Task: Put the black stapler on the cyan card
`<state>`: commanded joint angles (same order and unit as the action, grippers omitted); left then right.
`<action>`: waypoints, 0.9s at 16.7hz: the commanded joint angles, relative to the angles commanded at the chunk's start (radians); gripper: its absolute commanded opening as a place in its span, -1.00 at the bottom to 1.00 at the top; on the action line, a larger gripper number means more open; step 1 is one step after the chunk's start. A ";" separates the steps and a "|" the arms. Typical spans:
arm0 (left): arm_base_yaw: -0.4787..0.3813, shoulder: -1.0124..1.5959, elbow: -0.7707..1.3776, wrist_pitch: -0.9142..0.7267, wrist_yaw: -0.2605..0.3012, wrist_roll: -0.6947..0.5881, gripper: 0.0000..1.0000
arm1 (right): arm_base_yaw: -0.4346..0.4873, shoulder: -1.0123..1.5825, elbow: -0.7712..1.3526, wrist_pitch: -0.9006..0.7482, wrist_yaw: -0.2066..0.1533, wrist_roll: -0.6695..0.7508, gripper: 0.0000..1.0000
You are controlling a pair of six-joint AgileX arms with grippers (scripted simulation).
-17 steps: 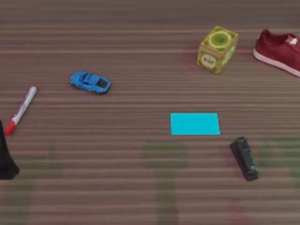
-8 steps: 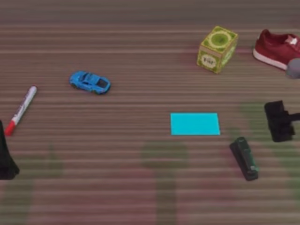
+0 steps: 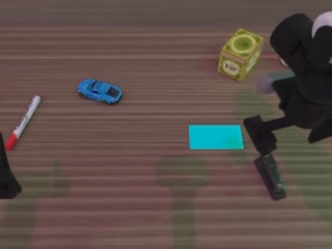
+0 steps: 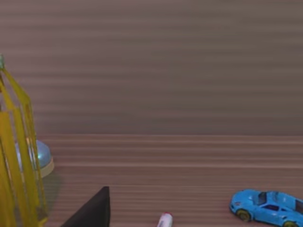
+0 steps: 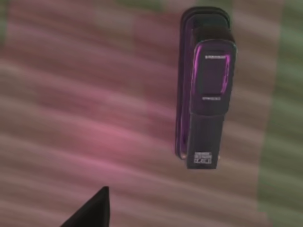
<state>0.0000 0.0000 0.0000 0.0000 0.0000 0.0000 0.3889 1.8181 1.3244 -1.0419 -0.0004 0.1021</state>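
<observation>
Black stapler [image 3: 271,175] lies lower right, just right of the cyan card [image 3: 216,137]. Right gripper [image 3: 261,136] hovers above its upper end; opening indiscernible, nothing visibly held. Left gripper [image 3: 7,174] cut off at left edge.

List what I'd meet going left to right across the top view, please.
Parked left arm's gripper at the left edge → red-capped marker → blue toy car → cyan card → green box → black stapler → right arm, reaching in from the right.
</observation>
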 joint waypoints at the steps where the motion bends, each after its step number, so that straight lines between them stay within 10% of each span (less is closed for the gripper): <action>1: 0.000 0.000 0.000 0.000 0.000 0.000 1.00 | 0.006 0.027 0.023 -0.014 -0.001 0.002 1.00; 15: 0.000 0.000 0.000 0.000 0.000 0.000 1.00 | 0.011 0.163 -0.101 0.237 -0.001 0.006 1.00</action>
<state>0.0000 0.0000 0.0000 0.0000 0.0000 0.0000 0.4002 1.9807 1.2230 -0.8047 -0.0011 0.1084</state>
